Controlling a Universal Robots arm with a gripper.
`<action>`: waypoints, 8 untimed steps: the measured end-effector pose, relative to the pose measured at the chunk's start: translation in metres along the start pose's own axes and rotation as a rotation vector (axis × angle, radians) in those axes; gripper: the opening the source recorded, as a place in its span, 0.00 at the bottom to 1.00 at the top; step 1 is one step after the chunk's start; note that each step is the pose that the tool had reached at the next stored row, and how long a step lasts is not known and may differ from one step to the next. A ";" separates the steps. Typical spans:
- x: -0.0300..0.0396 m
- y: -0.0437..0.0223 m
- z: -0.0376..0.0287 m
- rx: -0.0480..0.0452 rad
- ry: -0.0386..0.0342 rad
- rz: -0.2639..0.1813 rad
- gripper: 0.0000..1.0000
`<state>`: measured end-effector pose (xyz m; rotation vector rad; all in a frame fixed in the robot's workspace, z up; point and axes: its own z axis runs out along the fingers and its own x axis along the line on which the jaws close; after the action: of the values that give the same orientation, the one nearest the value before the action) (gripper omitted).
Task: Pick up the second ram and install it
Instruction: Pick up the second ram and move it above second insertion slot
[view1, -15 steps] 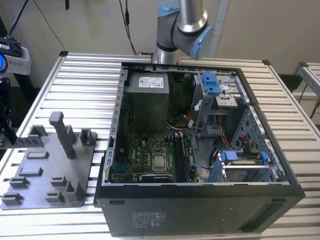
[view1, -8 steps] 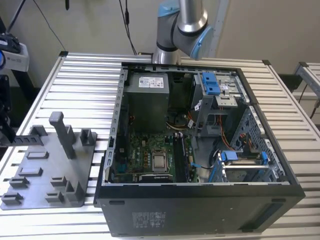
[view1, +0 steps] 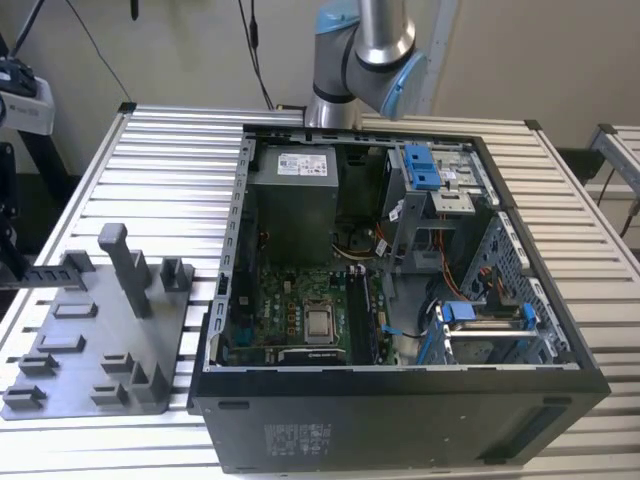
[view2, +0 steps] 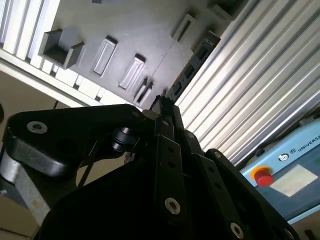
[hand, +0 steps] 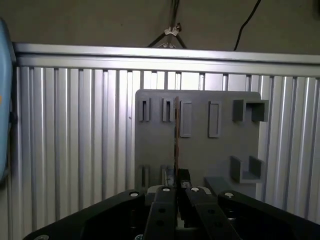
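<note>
Gripper (hand: 176, 189): black fingers clamped on the second ram (hand: 176, 140), which the first wrist view shows edge-on as a thin dark stick. In the second wrist view the ram (view2: 194, 64) is a dark strip with chips, running out from the fingertips. It is seen against the grey holder tray (hand: 200, 150) and the slatted metal table (hand: 75, 140); whether it touches the tray cannot be told.

Exterior view: arm (view1: 365, 50) behind an open computer case (view1: 400, 430), with the tray at the exterior view's left.

Labels: white sticker on the power supply (view1: 292, 210); pale sticker on the case's near wall; pale panel beside a red button (view2: 263, 176) on a blue box (view2: 292, 157). Print left unread.
</note>
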<state>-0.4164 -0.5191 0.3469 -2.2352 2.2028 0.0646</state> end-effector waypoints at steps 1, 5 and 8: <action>0.0000 0.0000 -0.0009 -0.0002 0.0000 0.000 0.14; -0.0001 0.0001 -0.0056 -0.0003 0.0006 0.000 0.14; 0.0001 0.0002 -0.0071 -0.0002 0.0034 0.000 0.14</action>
<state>-0.4163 -0.5194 0.3540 -2.2372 2.2045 0.0611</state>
